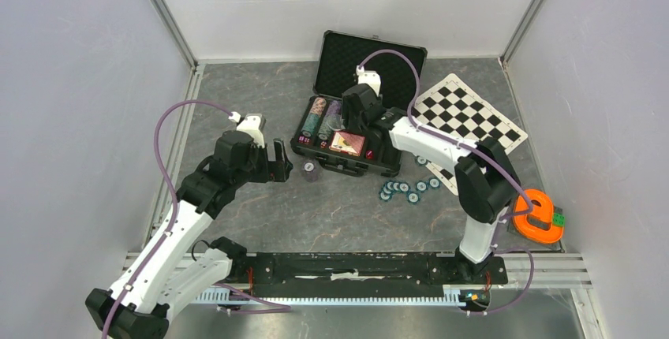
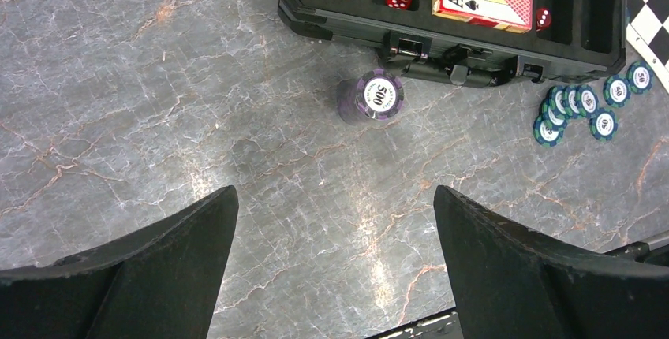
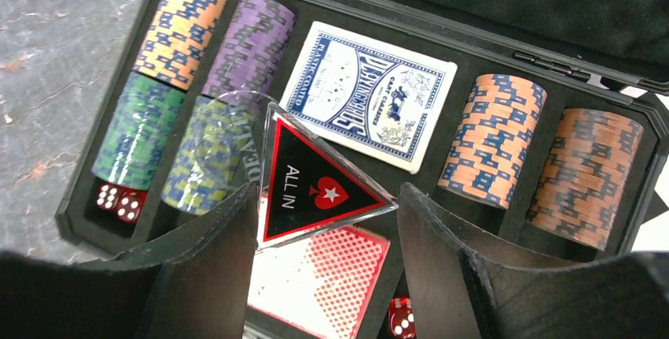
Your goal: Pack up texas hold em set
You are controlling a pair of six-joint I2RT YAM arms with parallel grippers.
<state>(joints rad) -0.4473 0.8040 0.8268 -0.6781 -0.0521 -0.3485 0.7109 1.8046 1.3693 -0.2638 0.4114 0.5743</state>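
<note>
R gripper is gripping black triangular plaque over mostly filled black foam case, L gripper is hanging open; purple chip stack & teal chips lying outside.

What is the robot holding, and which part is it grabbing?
The right gripper pinches the clear triangular ALL IN marker across its lower part, a finger on each side, above the open case. The left gripper is open and holds nothing.
</note>
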